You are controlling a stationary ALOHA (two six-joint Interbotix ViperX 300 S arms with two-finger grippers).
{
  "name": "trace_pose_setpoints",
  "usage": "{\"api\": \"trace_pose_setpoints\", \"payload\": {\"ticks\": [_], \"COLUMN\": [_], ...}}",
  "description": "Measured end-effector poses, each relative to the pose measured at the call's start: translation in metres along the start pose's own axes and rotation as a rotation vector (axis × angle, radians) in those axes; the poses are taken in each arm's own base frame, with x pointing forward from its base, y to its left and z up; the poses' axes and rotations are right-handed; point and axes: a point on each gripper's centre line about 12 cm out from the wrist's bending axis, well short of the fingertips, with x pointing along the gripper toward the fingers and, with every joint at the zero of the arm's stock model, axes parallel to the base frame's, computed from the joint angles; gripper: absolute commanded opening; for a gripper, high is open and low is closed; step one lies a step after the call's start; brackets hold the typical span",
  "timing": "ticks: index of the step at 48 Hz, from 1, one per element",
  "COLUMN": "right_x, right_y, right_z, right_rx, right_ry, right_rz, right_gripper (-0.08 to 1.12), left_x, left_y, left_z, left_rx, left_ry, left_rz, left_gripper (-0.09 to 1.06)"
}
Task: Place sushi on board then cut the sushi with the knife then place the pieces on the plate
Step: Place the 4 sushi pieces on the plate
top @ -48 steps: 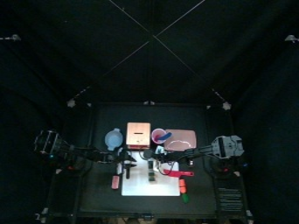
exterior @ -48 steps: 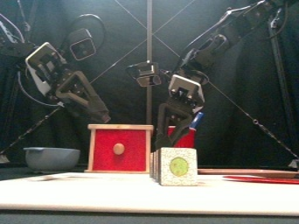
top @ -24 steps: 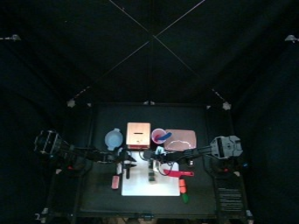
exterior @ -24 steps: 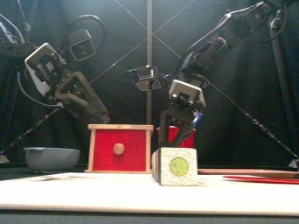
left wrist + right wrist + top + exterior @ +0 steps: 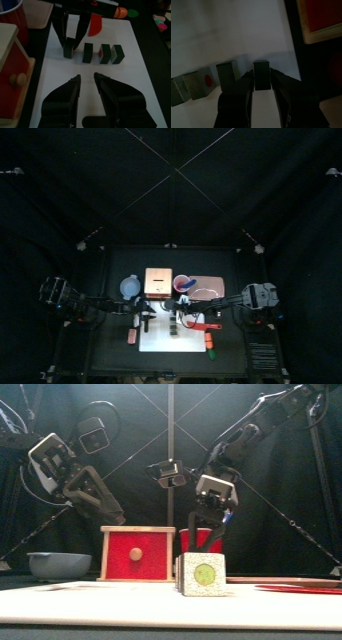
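Note:
Several dark green sushi pieces stand in a spaced row on the white board (image 5: 80,75). The front view shows the row end on as one sushi piece (image 5: 203,574) with a green centre. My right gripper (image 5: 261,86) reaches down at the row's far end and is shut on the end piece (image 5: 261,74), also seen from the left wrist (image 5: 69,48). Three more pieces (image 5: 103,53) stand beside it. The left gripper (image 5: 87,92) hovers open over the board, nothing between its jaws. A red toy knife (image 5: 100,20) lies on the board beyond the row. The pink plate (image 5: 210,283) sits behind the board.
A wooden box with a red drawer front (image 5: 138,554) stands behind the board, a blue-grey bowl (image 5: 59,564) to its left and a red cup (image 5: 182,282) to its right. Small toy foods (image 5: 120,12) lie near the board's right edge.
The right gripper has shifted slightly over the far end of the sushi row. The left arm has stayed in place.

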Motion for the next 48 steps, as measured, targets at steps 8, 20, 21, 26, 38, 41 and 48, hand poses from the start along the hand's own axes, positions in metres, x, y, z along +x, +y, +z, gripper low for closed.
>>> {"api": "trace_pose_setpoints", "payload": {"ticks": [8, 20, 21, 26, 38, 41, 48], "right_x": [-0.029, -0.065, -0.069, -0.082, -0.099, -0.1, -0.095], "right_y": [-0.004, -0.012, -0.014, -0.022, -0.058, -0.066, -0.085], "right_z": [0.005, -0.009, -0.012, -0.022, -0.041, -0.045, -0.056], "right_rx": [0.017, 0.063, 0.065, 0.096, 0.195, 0.214, 0.257], "right_ry": [-0.022, -0.011, -0.009, -0.002, -0.005, -0.003, 0.023], "right_rz": [-0.008, -0.012, -0.01, -0.013, -0.056, -0.068, -0.105], "right_gripper": [0.58, 0.58, 0.58, 0.58, 0.58, 0.58, 0.59], "left_x": [0.0, 0.0, 0.0, 0.0, 0.0, 0.0, 0.0], "left_y": [0.0, 0.0, 0.0, 0.001, 0.001, 0.001, 0.001], "left_z": [0.0, 0.0, 0.0, 0.0, 0.0, 0.0, 0.0], "left_rx": [0.0, -0.001, -0.001, -0.003, -0.003, -0.003, -0.005], "left_ry": [0.002, 0.002, 0.0, 0.001, 0.001, 0.001, 0.001], "left_rz": [0.001, 0.001, 0.002, 0.003, 0.003, 0.003, 0.005], "left_gripper": [0.7, 0.7, 0.7, 0.7, 0.7, 0.7, 0.7]}}
